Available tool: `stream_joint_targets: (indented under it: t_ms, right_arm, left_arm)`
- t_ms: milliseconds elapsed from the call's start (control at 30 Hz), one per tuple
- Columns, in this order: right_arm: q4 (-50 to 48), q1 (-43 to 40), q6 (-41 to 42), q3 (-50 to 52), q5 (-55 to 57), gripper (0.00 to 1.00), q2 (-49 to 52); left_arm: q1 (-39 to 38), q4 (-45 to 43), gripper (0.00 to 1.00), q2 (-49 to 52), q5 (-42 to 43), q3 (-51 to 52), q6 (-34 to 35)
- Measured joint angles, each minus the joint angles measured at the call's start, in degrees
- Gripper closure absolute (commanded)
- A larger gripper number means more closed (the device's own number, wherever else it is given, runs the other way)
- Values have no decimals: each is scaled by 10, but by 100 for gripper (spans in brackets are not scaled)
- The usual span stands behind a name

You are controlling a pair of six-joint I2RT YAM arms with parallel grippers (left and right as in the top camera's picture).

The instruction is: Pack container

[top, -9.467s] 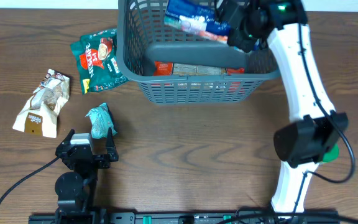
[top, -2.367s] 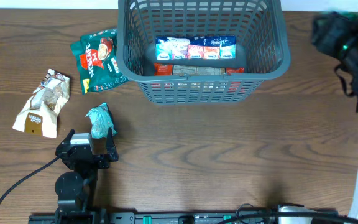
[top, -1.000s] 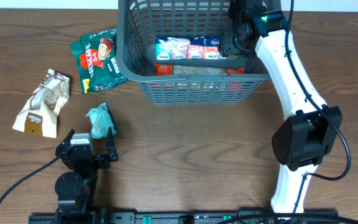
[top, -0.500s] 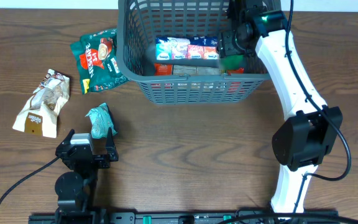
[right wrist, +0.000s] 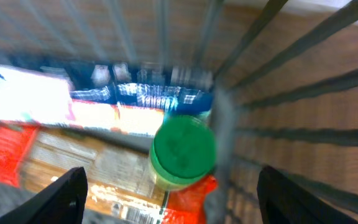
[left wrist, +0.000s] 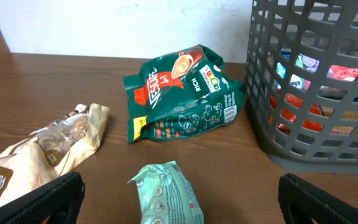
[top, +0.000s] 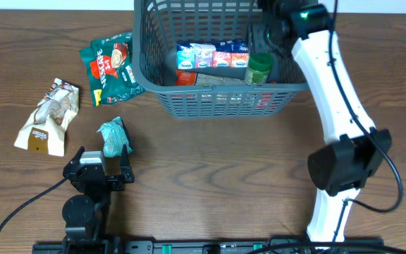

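The container (top: 224, 99), a dark grey lattice basket, stands at the table's far middle and fills the right of the left wrist view (left wrist: 316, 93). A green-lidded jar (top: 258, 68) sits lid up in its right end on flat packets. My right gripper (top: 271, 25) hovers open over that end. In the right wrist view the jar (right wrist: 183, 149) lies below the open right gripper (right wrist: 176, 199), untouched. My left gripper (top: 103, 156) rests open near the table's front left. A mint-green packet (left wrist: 166, 193) lies just ahead of its spread fingers.
A blue, white and red packet (top: 210, 55) and a red one (top: 189, 76) lie in the basket. A green coffee bag (top: 109, 67) lies left of the basket. A beige snack bag (top: 48, 116) lies further left. The basket wall (right wrist: 278, 93) is close beside the jar.
The right gripper has let go of the green-lidded jar, which now sits lower in the basket. The gripper has turned in place. The left arm has not moved.
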State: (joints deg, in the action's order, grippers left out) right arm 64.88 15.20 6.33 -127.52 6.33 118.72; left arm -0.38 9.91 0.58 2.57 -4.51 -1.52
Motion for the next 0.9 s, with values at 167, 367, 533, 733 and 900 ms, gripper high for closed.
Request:
stream_joint_targets:
  t_ms: [167, 367, 533, 733, 900]
  right_arm:
    - [67, -19, 38, -129, 75, 25, -88]
    - [129, -169, 77, -183, 123, 20, -191]
    - [166, -278, 100, -180, 114, 20, -187]
    - [167, -349, 115, -168, 63, 1, -160]
    - [171, -352, 115, -168, 43, 1, -161]
  left_arm:
    - [0, 0, 1, 0, 0, 0, 0]
    - [0, 0, 1, 0, 0, 0, 0]
    - [0, 0, 1, 0, 0, 0, 0]
    - [0, 0, 2, 0, 0, 0, 0]
    - [0, 0, 2, 0, 0, 0, 0]
